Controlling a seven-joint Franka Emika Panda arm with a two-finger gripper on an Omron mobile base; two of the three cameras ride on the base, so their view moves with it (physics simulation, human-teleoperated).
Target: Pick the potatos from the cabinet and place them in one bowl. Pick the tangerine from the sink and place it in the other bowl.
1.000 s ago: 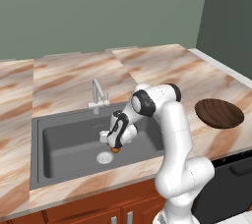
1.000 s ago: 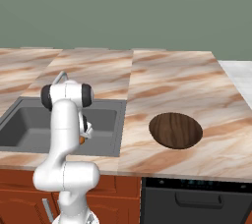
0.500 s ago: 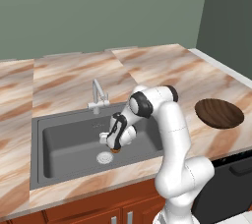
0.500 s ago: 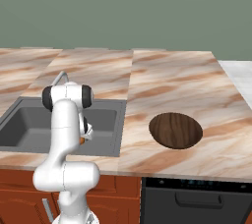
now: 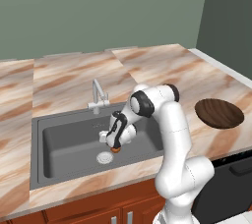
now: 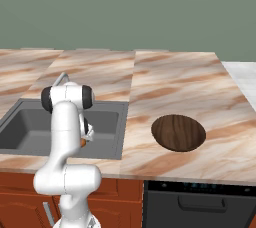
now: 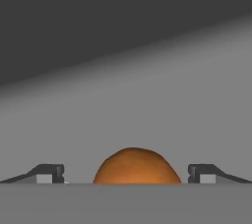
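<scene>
one tangerine sitting between parted jaws, low in the sink

two dark fingertips point(image 7: 47, 174) are standing either side of the tangerine point(image 7: 137, 166) in the hand view, with a gap showing on each side, so the jaws are released and not yet pressing on it. the gripper point(image 5: 115, 142) is reaching down into the sink point(image 5: 64, 142), just beside the round drain point(image 5: 104, 157), and the fruit is resting on the grey basin floor. the likely trouble is judged to be a smooth little ball rolling away: if one fingertip is touching first, it could be nudging the fruit toward the drain or squeezing it out sideways. closing too high on the curve could be popping it downward. the other bowl point(image 5: 219, 113) is lying well apart on the counter point(image 5: 162, 70), so a weak pinch could be dropping the fruit during the carry over the basin's rim.
</scene>
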